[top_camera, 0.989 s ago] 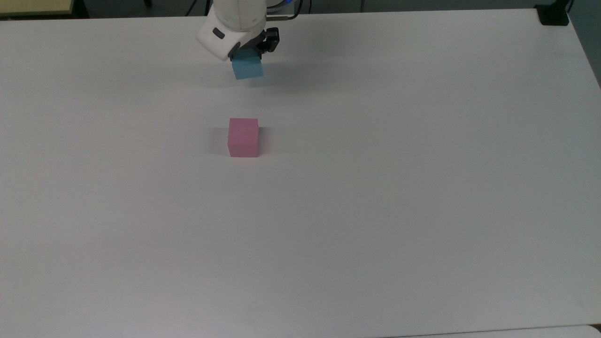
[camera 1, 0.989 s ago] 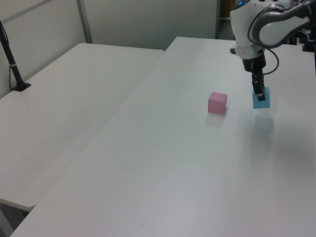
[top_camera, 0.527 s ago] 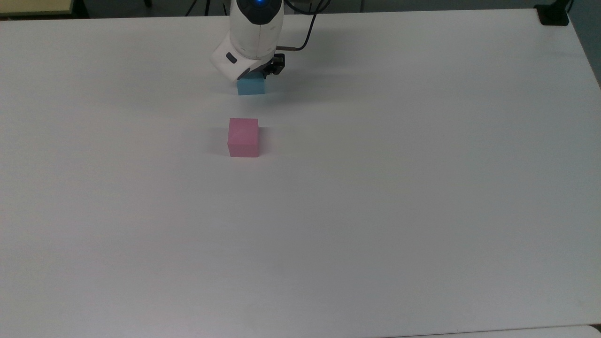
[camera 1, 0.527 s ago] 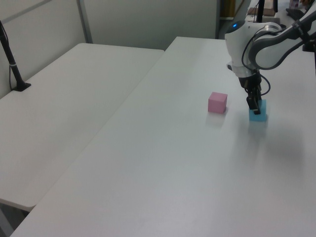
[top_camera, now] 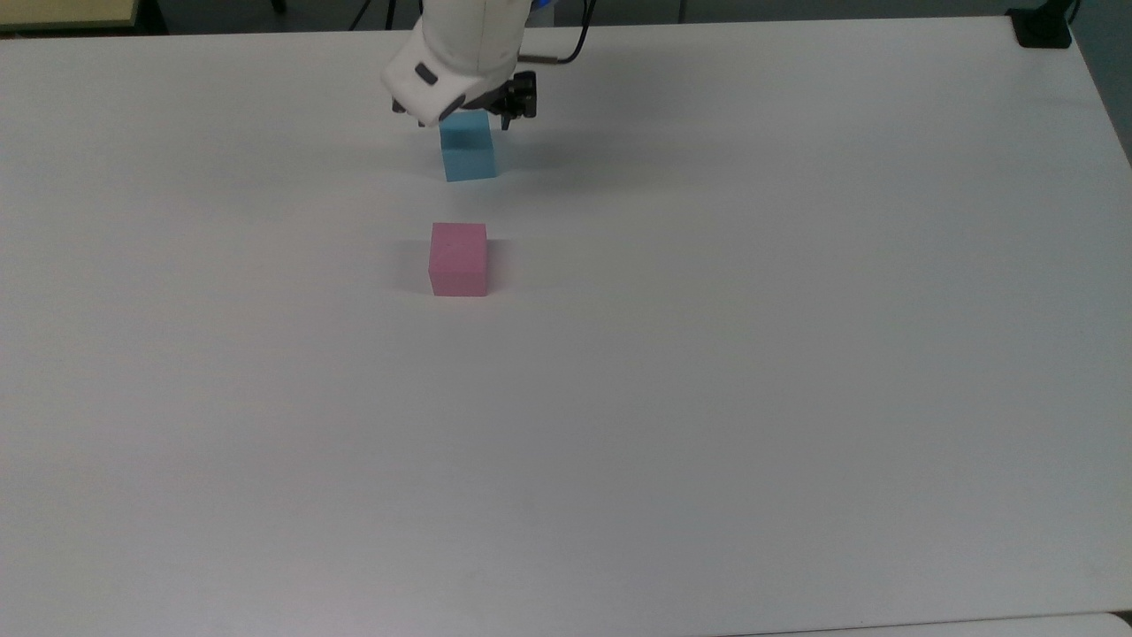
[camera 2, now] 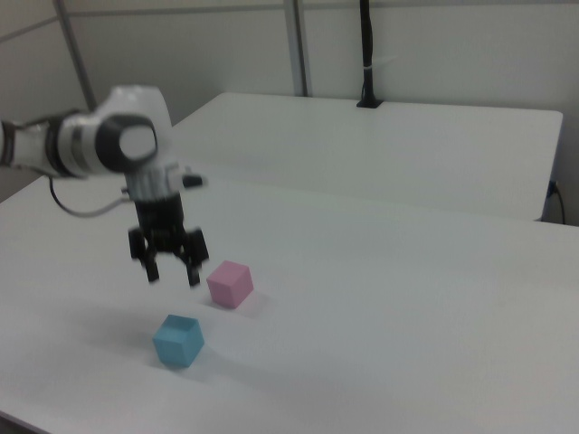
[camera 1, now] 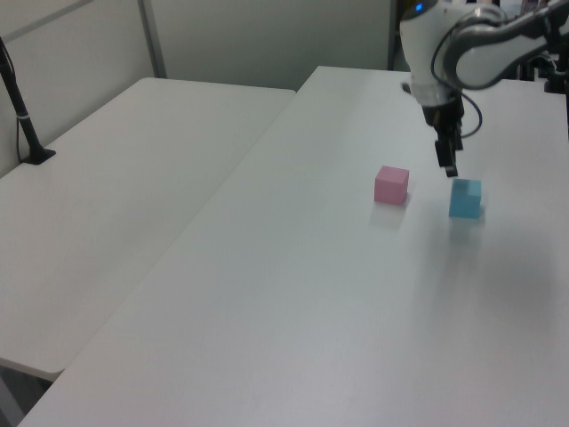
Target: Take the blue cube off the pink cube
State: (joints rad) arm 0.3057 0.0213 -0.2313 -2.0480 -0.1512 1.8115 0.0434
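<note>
Now hand (camera 2: 171, 270) open above blue cube (camera 2: 177, 340), apart from pink cube (camera 2: 229, 283).

gripper (camera 2: 169, 272): lets go, fingers spread, lifts clear above the cube
blue cube (camera 2: 177, 341): now free on the table (camera 2: 380, 298)

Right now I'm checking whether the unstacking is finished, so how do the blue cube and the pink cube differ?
The blue cube is cyan; the pink cube is pink. The blue cube sits directly below the open gripper, while the pink cube stands off to the side, clear of it. Both rest flat on the white table, apart from each other, and look alike in size and matte finish.
</note>
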